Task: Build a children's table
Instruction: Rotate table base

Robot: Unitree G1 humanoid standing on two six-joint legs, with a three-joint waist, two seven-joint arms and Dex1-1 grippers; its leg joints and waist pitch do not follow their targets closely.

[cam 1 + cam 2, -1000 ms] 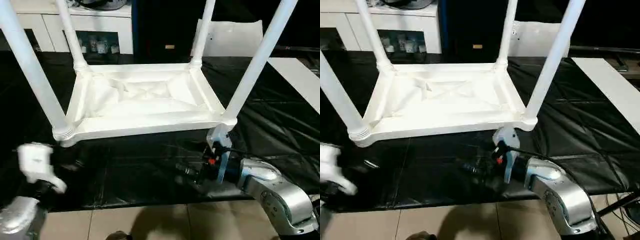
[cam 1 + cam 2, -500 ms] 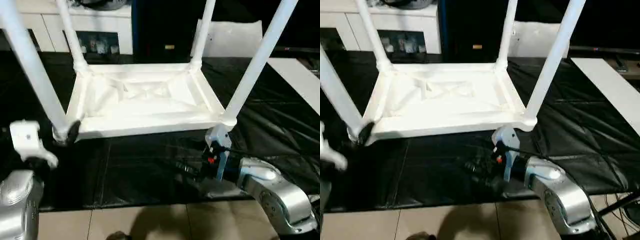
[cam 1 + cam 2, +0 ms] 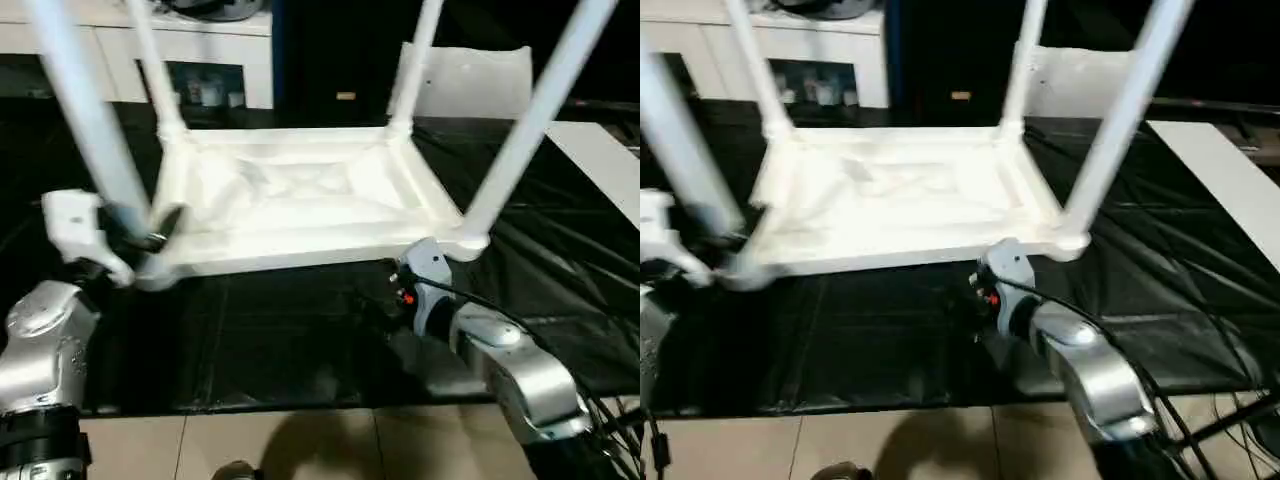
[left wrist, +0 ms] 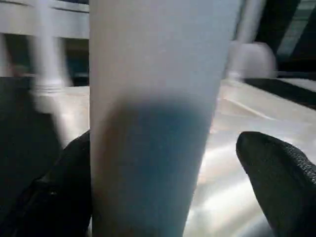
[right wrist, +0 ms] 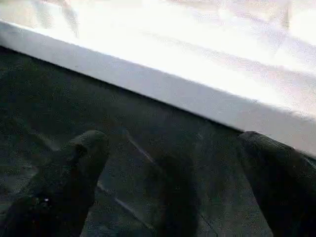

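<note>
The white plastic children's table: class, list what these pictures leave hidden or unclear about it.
- Tops of the four white tapered legs: cut off by the head views' upper edge.
- Ribbed underside of the white tabletop: washed out by glare.
- Near-left corner socket: blurred, partly behind the left gripper.

Black plastic sheet (image 3: 300, 340) on work table carries upside-down tabletop (image 3: 300, 200), legs up.

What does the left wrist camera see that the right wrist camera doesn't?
Left wrist view: a white table leg standing between the left pincer's two black fingers, with more legs behind. Right wrist view: the tabletop's long white edge above the black sheet, with the right pincer open, holding nothing. Both see the white upside-down table and black fingers.
</note>
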